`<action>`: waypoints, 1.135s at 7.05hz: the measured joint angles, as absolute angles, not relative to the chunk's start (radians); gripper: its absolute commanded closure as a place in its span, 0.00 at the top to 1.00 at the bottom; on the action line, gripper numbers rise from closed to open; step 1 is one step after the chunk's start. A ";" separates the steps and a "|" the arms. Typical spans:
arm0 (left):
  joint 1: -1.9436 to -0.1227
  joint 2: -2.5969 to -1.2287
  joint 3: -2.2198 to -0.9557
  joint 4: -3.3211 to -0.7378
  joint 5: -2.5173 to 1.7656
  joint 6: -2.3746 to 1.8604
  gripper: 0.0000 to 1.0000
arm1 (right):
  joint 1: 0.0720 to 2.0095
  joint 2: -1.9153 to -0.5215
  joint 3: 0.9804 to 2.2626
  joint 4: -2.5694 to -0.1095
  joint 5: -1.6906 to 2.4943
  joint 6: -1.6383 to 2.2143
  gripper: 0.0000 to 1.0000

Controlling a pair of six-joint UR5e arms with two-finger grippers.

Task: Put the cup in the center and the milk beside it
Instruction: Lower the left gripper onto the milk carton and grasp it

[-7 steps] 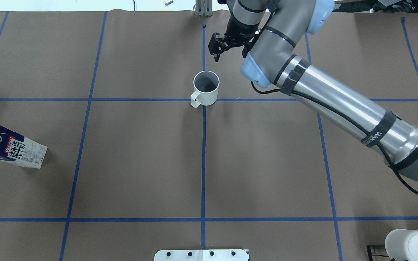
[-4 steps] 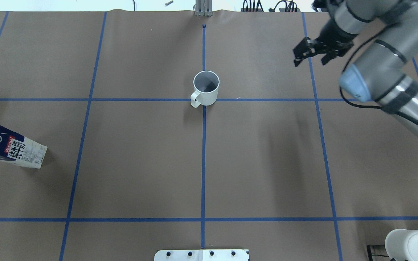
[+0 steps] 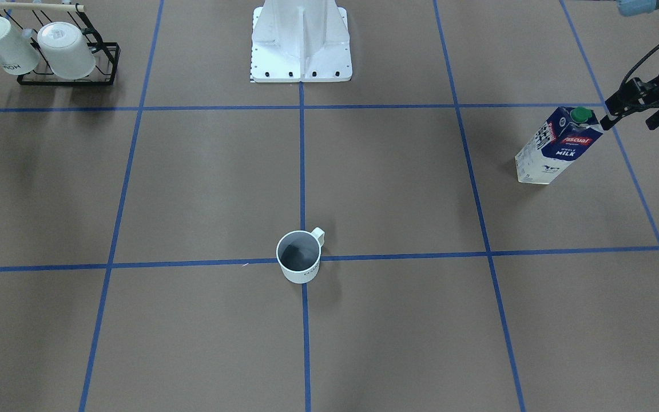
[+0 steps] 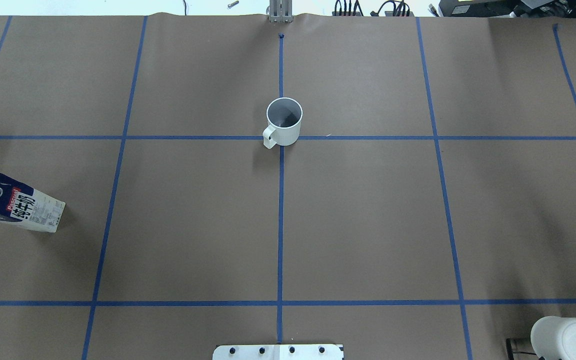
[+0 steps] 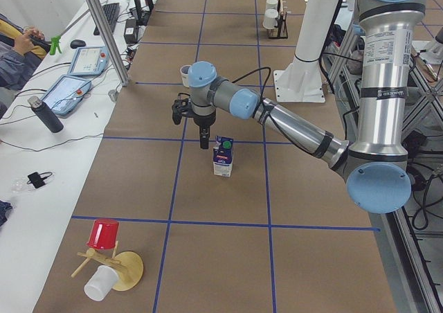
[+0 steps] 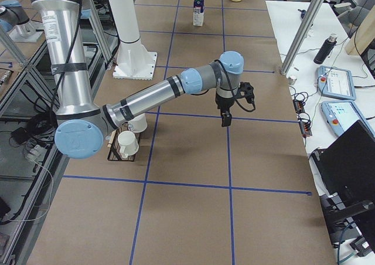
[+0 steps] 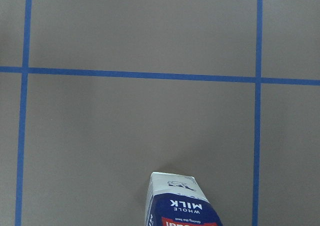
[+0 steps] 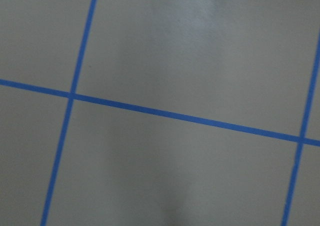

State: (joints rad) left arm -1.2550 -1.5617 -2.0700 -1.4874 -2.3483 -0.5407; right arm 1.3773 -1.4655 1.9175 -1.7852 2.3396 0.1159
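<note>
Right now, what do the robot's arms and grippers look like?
The left arm and right arm are shiny silver tubes with grey joints and pale blue caps. A black cable runs along each, strapped by black bands; the upper tubes bear printed labels. The left gripper and right gripper are black, two-fingered.

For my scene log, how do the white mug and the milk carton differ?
The mug is short, round and open-topped; the milk carton is tall, boxy and capped in green. The mug is white with a dark grey inside; the carton is dark blue over white. The mug sits on the central tape crossing; the carton stands far toward the robot's left. Both are upright and ungripped.
</note>
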 measured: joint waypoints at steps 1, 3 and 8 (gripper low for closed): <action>-1.250 -1.560 -2.076 -1.488 -2.346 -0.542 0.98 | 1.423 -1.505 1.930 -1.822 2.339 0.045 1.00; -1.228 -1.549 -2.095 -1.492 -2.339 -0.542 0.98 | 1.458 -1.550 1.954 -1.840 2.345 0.020 1.00; -1.143 -1.428 -2.134 -1.616 -2.290 -0.612 0.98 | 1.462 -1.563 1.964 -1.838 2.348 0.023 1.00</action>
